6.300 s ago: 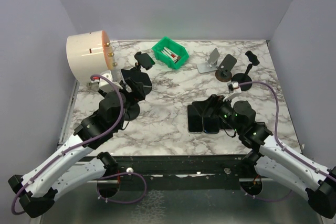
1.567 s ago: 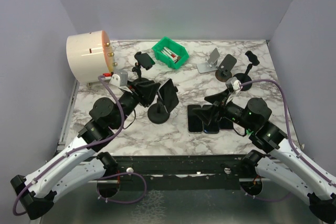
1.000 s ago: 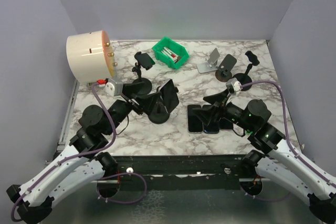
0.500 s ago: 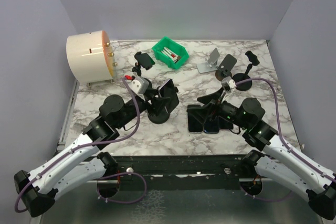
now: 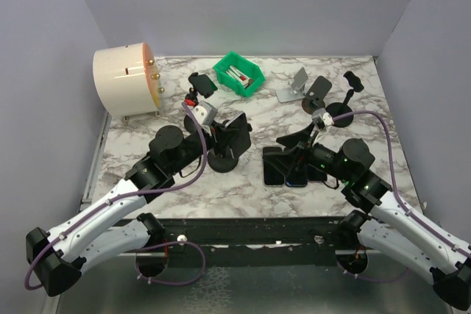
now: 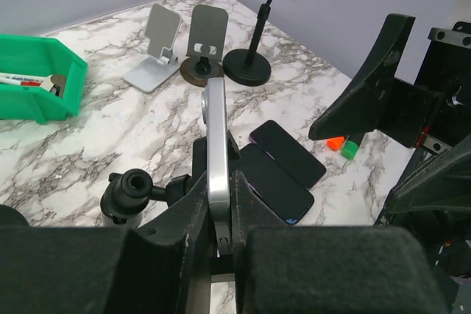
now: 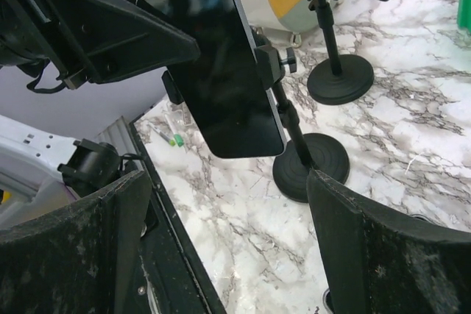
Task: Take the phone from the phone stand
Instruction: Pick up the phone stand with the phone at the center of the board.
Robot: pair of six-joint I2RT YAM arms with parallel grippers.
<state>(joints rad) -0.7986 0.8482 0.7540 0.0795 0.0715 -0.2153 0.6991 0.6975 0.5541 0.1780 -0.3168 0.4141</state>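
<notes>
A dark phone (image 5: 237, 131) with a silver rim sits clamped in a black phone stand (image 5: 223, 161) with a round base, left of the table's middle. My left gripper (image 5: 222, 135) reaches it from the left and is shut on the phone. In the left wrist view its two pads press both faces of the phone (image 6: 215, 137), seen edge-on, at my left gripper (image 6: 218, 204). My right gripper (image 5: 288, 145) stands open to the right of the stand, apart from it. In the right wrist view the phone (image 7: 224, 64) and the stand (image 7: 313, 167) lie beyond my right gripper (image 7: 228, 182).
Several dark phones (image 5: 291, 167) lie flat under the right arm. At the back stand a green bin (image 5: 238, 73), a cream cylinder (image 5: 124, 81), a small black stand (image 5: 199, 86), a silver stand (image 5: 293, 84) and two more stands (image 5: 346, 97). A pen (image 7: 165, 136) lies near the front edge.
My left gripper has swung in from the left to the phone and closed on it. The right arm has shifted slightly, its gripper staying open.
</notes>
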